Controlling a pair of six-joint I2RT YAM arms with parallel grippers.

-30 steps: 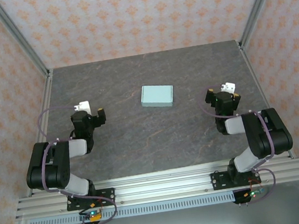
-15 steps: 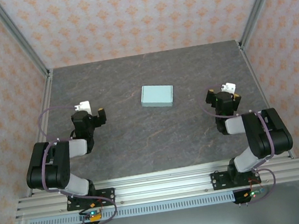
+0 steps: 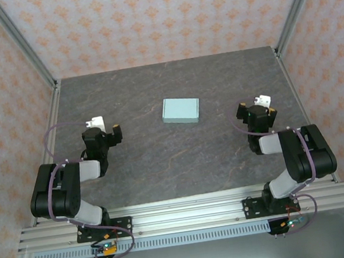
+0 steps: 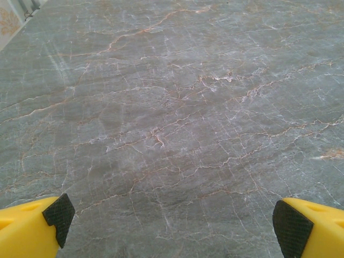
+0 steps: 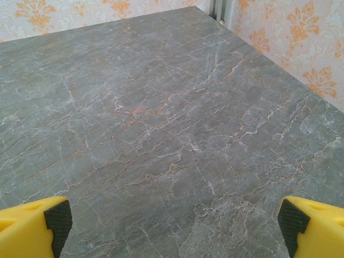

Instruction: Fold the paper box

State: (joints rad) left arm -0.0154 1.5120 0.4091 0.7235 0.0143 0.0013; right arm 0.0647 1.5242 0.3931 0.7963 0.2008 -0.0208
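We find bright, even light; faint soft shadows on the grey veined stone tabletop (image 3: pixel 164 162); focus sharp throughout.

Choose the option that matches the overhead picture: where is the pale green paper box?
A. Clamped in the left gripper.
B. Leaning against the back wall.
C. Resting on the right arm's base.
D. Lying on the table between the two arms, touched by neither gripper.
D: the paper box lies on the table, apart from the open left gripper and the open right gripper.
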